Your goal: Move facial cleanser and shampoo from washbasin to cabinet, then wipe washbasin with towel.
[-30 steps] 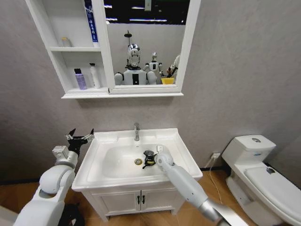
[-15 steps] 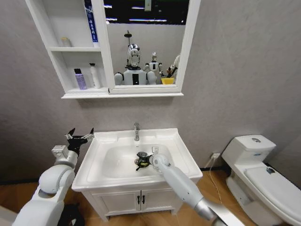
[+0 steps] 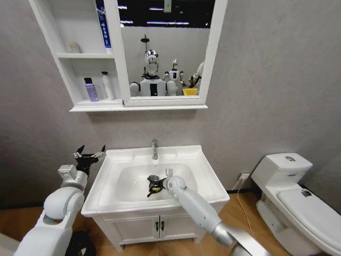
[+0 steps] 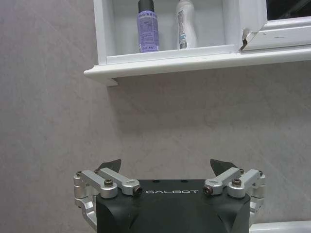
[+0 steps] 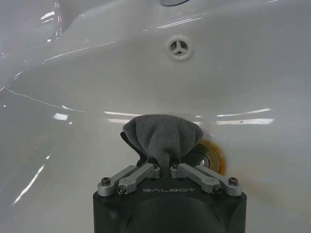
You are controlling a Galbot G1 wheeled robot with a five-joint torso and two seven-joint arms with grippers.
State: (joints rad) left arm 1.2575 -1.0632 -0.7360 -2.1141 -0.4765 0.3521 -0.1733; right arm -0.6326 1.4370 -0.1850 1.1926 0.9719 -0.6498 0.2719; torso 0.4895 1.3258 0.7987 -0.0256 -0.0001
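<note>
Towel [image 5: 163, 138] pinched in right gripper [image 5: 165, 167], pressed into washbasin [image 3: 205, 176] bowl.

Towel is a grey bunched wad, held by closed right gripper fingers, touching the bowl floor just beside the metal drain [image 5: 209, 156], which sits at about 3 o'clock from the wad in the right wrist view; overflow hole [image 5: 179, 47] at 12 o'clock, higher up the bowl wall. In head view right gripper [image 3: 154, 185] is mid-bowl, chrome tap [image 3: 155, 149] at 12 o'clock from it. Left gripper [image 3: 89, 156] spread wide, holding nothing, hovering at 9 o'clock off the washbasin's left rim. Cabinet [image 3: 88, 104] up at 11 o'clock; purple bottle [image 3: 91, 89] and white bottle [image 3: 107, 86] stand side by side in its lowest compartment, upright. Toilet [image 3: 293, 197] at 3 o'clock, well apart.
</note>
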